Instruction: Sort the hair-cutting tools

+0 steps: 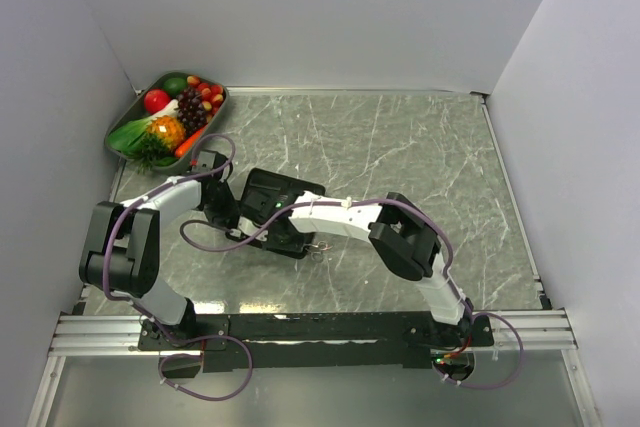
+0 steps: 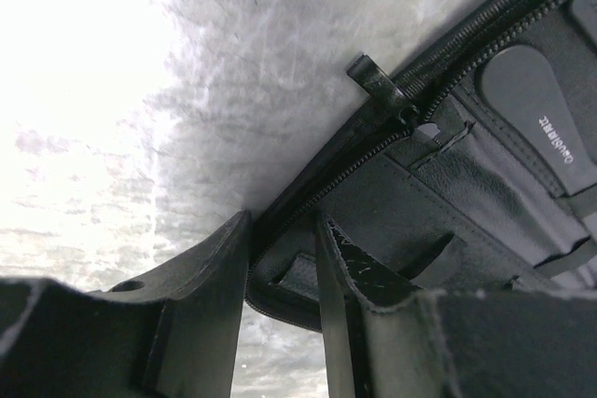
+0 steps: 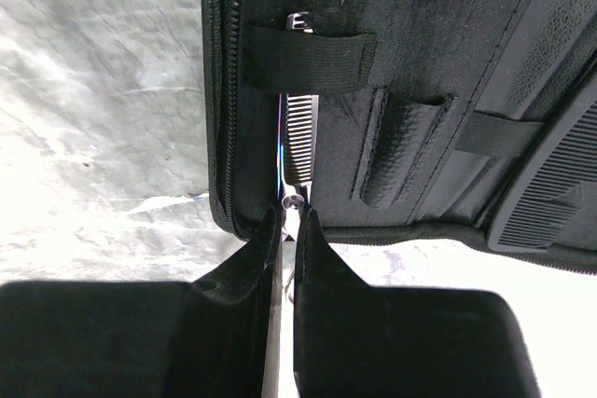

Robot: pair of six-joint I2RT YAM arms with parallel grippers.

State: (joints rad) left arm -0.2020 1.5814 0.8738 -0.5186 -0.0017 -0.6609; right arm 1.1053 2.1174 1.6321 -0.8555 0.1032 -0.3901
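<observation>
White arms point(image 1: 175, 195), purple cables point(image 1: 205, 243), black left tool point(image 2: 282, 221)

You have a grey marbled table point(image 1: 420, 157) boxed in by plain pale walls point(image 1: 320, 7) behind it and on both sides; a tray of fruit point(image 1: 118, 125) sits at its far-left corner, evenly lit.

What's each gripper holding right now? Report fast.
Left gripper: nothing, part open at the edge of the pouch.
Right gripper: closed on the silver scissors.
</observation>
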